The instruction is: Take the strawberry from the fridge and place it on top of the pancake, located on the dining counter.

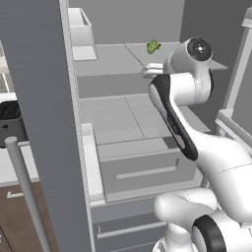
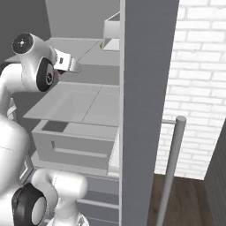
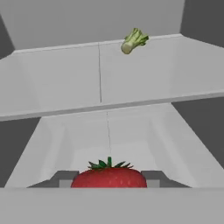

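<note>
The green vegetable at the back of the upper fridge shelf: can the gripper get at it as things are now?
Probably not yet. The gripper is shut on the strawberry, so its fingers are occupied. The path itself looks free: nothing lies on the shelf between the hand and the green vegetable.

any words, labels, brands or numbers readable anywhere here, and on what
None: no text can be read.
The tall matte grey fridge, its pale grey shelves, the small red strawberry between the tool's fingers, the pale green vegetable and the white brick wall are all unmarked.
</note>
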